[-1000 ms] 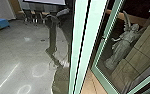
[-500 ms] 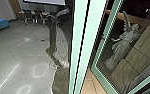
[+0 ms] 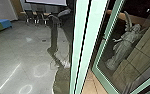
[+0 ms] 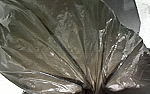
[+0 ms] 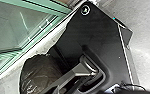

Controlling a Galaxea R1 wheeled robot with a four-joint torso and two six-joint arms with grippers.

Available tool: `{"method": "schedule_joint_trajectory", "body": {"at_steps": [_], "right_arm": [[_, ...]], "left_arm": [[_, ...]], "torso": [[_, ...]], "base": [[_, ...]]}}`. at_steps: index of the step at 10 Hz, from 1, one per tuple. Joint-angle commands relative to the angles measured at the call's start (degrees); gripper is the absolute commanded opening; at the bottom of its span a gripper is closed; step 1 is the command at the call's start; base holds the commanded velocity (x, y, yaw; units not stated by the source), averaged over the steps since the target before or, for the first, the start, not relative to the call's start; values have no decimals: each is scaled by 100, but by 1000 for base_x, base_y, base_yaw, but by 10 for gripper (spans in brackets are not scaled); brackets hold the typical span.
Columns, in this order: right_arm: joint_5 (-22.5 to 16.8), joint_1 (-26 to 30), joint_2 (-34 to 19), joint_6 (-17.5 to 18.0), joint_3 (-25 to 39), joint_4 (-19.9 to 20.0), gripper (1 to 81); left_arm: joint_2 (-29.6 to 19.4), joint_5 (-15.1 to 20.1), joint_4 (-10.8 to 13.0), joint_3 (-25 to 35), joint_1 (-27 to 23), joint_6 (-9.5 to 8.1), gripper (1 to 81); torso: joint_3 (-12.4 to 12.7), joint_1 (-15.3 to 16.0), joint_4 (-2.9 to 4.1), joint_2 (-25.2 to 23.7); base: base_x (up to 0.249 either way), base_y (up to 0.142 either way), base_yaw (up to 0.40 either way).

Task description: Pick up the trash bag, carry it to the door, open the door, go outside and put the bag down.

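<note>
Our view has swung slightly left, left claw (image 3: 64, 65) pinching the gathered neck of the dark, shiny plastic trash bag (image 3: 62, 81); we can't tell right claw's state.

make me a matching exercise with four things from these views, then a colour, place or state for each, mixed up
Things
1. trash bag
2. statue
3. couch
4. screen

Descriptions
A. blue and green, far left in the head view
B. flat, at the head view's top edge
C. thin dark plastic, drawn into folds
D. pale grey, winged

Right pairs: 1-C, 2-D, 3-A, 4-B
</note>
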Motion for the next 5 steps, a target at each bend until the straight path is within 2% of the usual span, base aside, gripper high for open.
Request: {"method": "schedule_joint_trajectory", "body": {"at_steps": [1,2,3,4,5], "right_arm": [[-156,40,3,-37,-221,-187,811],[-156,48,47,-37,-230,-196,811],[-156,48,65,-28,-239,-196,811],[-156,40,108,-19,-300,-178,811],[-164,31,196,-19,-440,-161,811]], "left_arm": [[1,424,69,8,-169,41,10],[-8,424,69,8,-160,41,10],[1,424,69,8,-161,41,10],[10,424,78,8,-169,41,10],[28,424,105,0,-178,32,10]], "torso": [[0,0,562,0],[0,0,730,0],[2,-2,937,-2],[2,-5,575,-5],[2,-5,732,-5]], "base": [[0,0,0],[0,0,0],[0,0,0],[0,0,0],[0,0,0]]}}
